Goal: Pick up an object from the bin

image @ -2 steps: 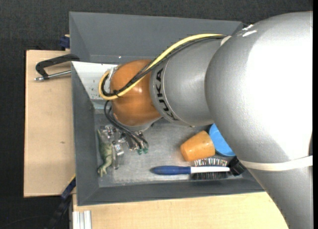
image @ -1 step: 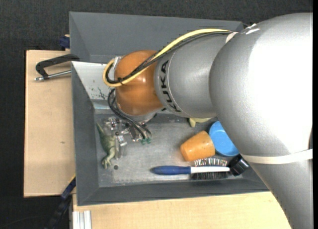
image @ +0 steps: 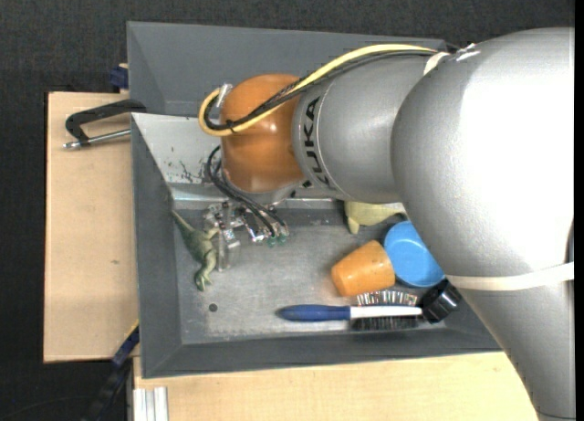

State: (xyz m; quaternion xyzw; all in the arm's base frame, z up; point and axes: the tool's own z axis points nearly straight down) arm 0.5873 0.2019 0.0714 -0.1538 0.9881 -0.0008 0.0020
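Camera view from above has the gripper (image: 243, 225) low in the bin's back left part, close to the floor, under the orange cover (image: 260, 141) of the wrist. Whether it is open or closed I cannot tell, because its metal parts make one small cluster and nothing is seen clearly held in it. Nearest to it is a green toy dinosaur (image: 203, 250), thin and long. It lies on the floor just beside the gripper, toward the view's left and a little nearer to the front, with its tail end pointing to the back. If the gripper touches it or not, I cannot say. On the other side of the gripper the grey floor is bare for some way. Farther to the view's right lies an orange cup (image: 363, 270) on its side, and a round blue cup (image: 412, 255) touches it on the far side. A brush (image: 351, 315) with a blue handle and black bristles lies in front of these two, along the front wall. A pale yellow thing (image: 370, 215) lies behind the orange cup, partly hidden under the arm (image: 456, 136). A yellow cable (image: 365, 56) runs along the arm to the wrist. The grey metal bin (image: 160, 319) holds all these things.
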